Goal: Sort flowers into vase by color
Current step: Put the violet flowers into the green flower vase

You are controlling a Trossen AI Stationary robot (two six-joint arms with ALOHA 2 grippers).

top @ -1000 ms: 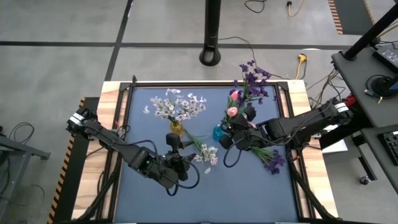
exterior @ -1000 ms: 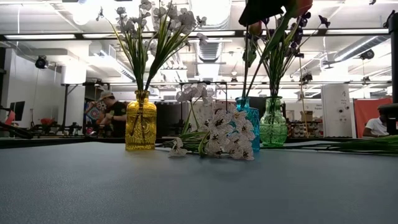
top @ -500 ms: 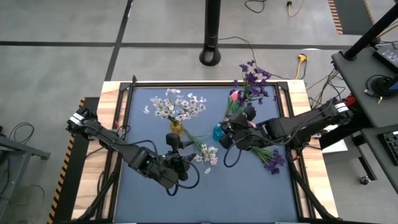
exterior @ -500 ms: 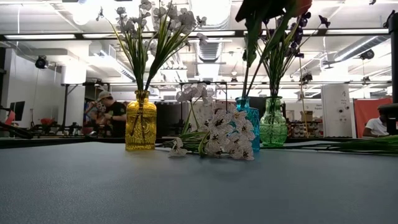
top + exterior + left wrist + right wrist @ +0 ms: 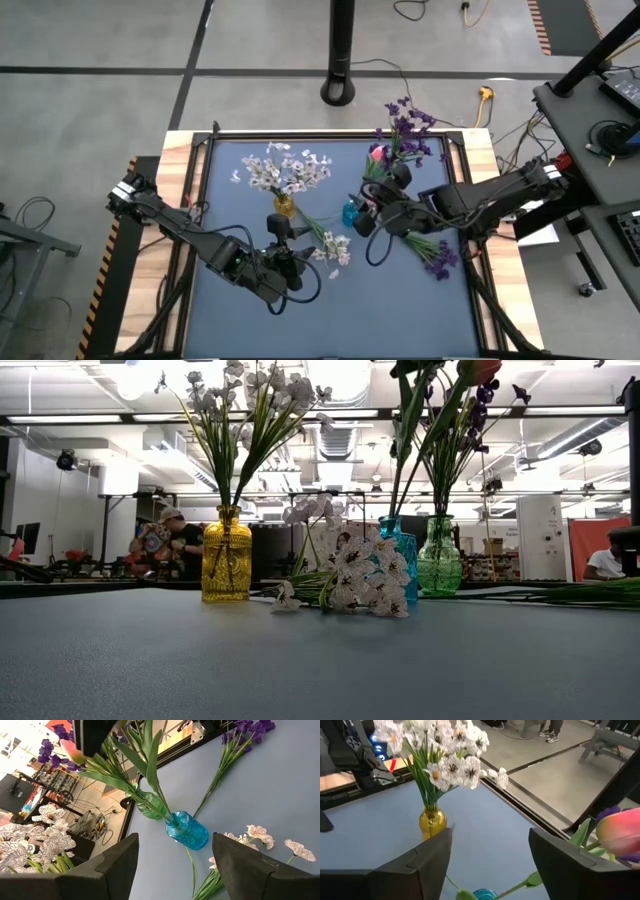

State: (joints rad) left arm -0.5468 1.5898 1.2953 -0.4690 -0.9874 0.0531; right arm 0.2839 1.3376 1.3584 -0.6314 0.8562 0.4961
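A pink tulip (image 5: 620,832) stands with its green stem in the blue vase (image 5: 400,565), its bud (image 5: 377,153) leaning toward the far edge. My right gripper (image 5: 492,865) hovers open above that vase (image 5: 350,212), holding nothing. White flowers (image 5: 285,170) fill the yellow vase (image 5: 226,555). Purple flowers (image 5: 408,128) fill the green vase (image 5: 440,555). One white spray (image 5: 330,246) and one purple spray (image 5: 436,252) lie flat on the table. My left gripper (image 5: 175,870) waits open near the table's middle (image 5: 295,258), beside the loose white spray.
The three vases stand close together across the far half of the blue mat (image 5: 400,310), and tall stems rise above them. The near half of the mat holds my left arm and blossoms of the loose white and purple sprays. People move in the room beyond the table (image 5: 165,540).
My right gripper has opened and let go of the pink tulip, then risen above the blue vase. The tulip stays standing in that vase, its bud now leaning toward the far edge.
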